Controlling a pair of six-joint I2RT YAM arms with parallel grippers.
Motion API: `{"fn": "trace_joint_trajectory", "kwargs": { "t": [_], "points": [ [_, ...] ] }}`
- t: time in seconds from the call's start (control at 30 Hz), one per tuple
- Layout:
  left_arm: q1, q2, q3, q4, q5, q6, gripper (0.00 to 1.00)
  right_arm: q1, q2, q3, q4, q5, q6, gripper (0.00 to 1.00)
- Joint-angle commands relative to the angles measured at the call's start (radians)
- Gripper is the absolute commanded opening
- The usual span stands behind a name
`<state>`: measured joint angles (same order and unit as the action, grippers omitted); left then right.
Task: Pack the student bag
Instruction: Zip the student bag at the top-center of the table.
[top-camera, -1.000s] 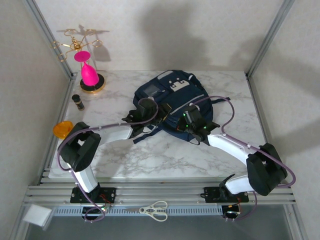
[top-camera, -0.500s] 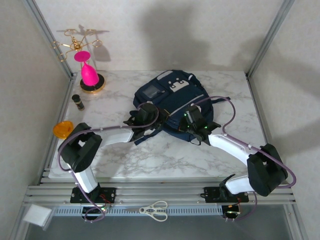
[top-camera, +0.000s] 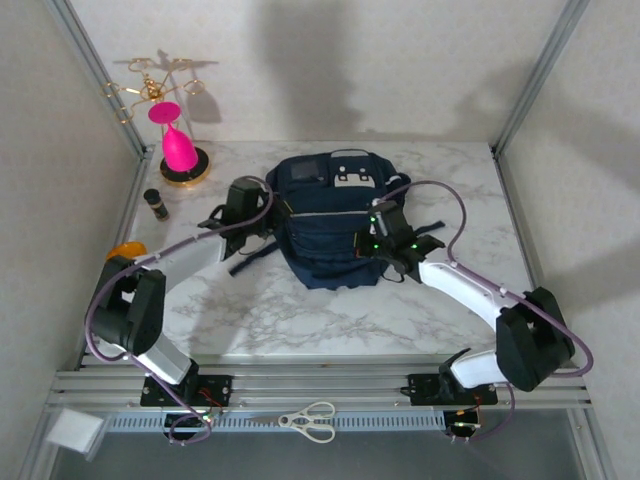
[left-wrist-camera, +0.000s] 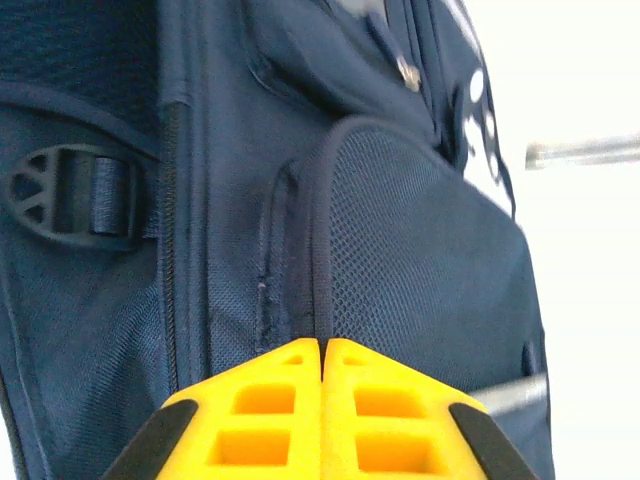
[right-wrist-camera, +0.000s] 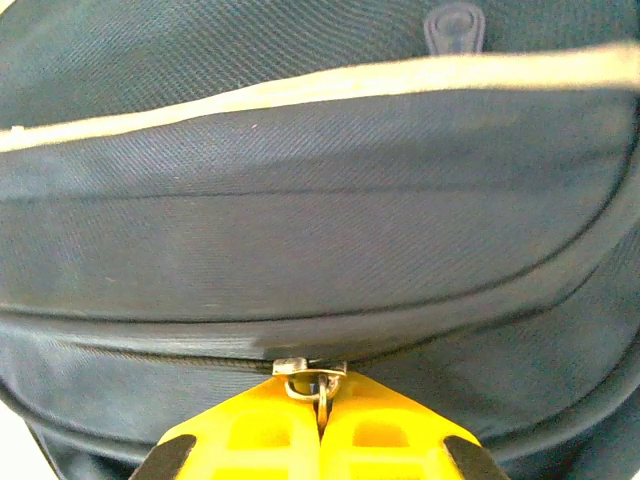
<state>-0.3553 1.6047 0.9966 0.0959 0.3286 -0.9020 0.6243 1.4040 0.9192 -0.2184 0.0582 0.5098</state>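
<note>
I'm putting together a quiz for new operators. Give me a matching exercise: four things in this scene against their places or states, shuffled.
1. student bag
2. scissors
3. small dark bottle
4. right gripper

A. on the frame rail in front of the table
B. shut on a zipper pull
C. middle of the table
D. table's left edge, near the pink ornament

Pairs: 1-C, 2-A, 3-D, 4-B

One student bag (top-camera: 322, 238), one pink ornament (top-camera: 178, 150), one dark bottle (top-camera: 155, 204), one pair of scissors (top-camera: 308, 420).
</note>
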Motion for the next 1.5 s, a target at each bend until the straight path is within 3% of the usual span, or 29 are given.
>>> {"fn": "trace_joint_trajectory", "kwargs": {
  "t": [0.0, 0.07, 0.2, 0.3, 0.43, 0.53, 0.63, 0.73, 0.9, 1.0, 1.17, 1.4, 1.47],
  "points": [
    [0.030, -0.075, -0.037, 0.039, 0.000, 0.004, 0.40, 0.043, 0.032, 0.030, 0.015, 0.030, 0.033, 0.00],
    [-0.023, -0.145, -0.092, 0.080, -0.007, -0.074, 0.55, 0.065, 0.059, 0.042, 0.048, 0.004, 0.071, 0.00],
    [-0.143, -0.251, -0.216, 0.149, -0.080, -0.323, 0.60, 0.100, 0.099, 0.060, 0.051, 0.027, 0.094, 0.00],
    [-0.230, -0.276, -0.302, 0.278, -0.159, -0.495, 0.60, 0.100, 0.107, 0.043, 0.068, 0.021, 0.093, 0.00],
    [-0.285, -0.181, -0.237, 0.238, -0.199, -0.594, 0.57, 0.100, 0.105, 0.036, 0.067, 0.039, 0.087, 0.00],
    [-0.352, -0.119, -0.244, 0.312, -0.258, -0.685, 0.55, 0.099, 0.117, 0.042, 0.062, 0.053, 0.079, 0.00],
    [-0.356, -0.022, -0.175, 0.305, -0.266, -0.698, 0.49, 0.100, 0.124, 0.037, 0.087, 0.033, 0.079, 0.00],
    [-0.354, 0.033, -0.156, 0.367, -0.328, -0.723, 0.36, 0.100, 0.127, 0.023, 0.111, 0.014, 0.084, 0.00],
    [-0.358, 0.113, -0.087, 0.363, -0.356, -0.738, 0.37, 0.100, 0.133, 0.012, 0.124, 0.010, 0.084, 0.00],
    [-0.358, 0.139, -0.067, 0.331, -0.402, -0.754, 0.31, 0.100, 0.134, 0.017, 0.113, 0.024, 0.077, 0.00],
    [-0.349, 0.084, -0.127, 0.297, -0.548, -0.743, 0.00, 0.086, 0.120, 0.044, 0.014, 0.140, 0.085, 0.00],
    [-0.244, -0.012, -0.156, 0.074, -0.571, -0.557, 0.00, -0.035, 0.021, 0.030, -0.086, 0.211, 0.067, 0.00],
    [-0.193, -0.025, -0.178, 0.080, -0.512, -0.495, 0.00, -0.090, 0.011, 0.021, -0.088, 0.183, 0.048, 0.00]
  ]
}}
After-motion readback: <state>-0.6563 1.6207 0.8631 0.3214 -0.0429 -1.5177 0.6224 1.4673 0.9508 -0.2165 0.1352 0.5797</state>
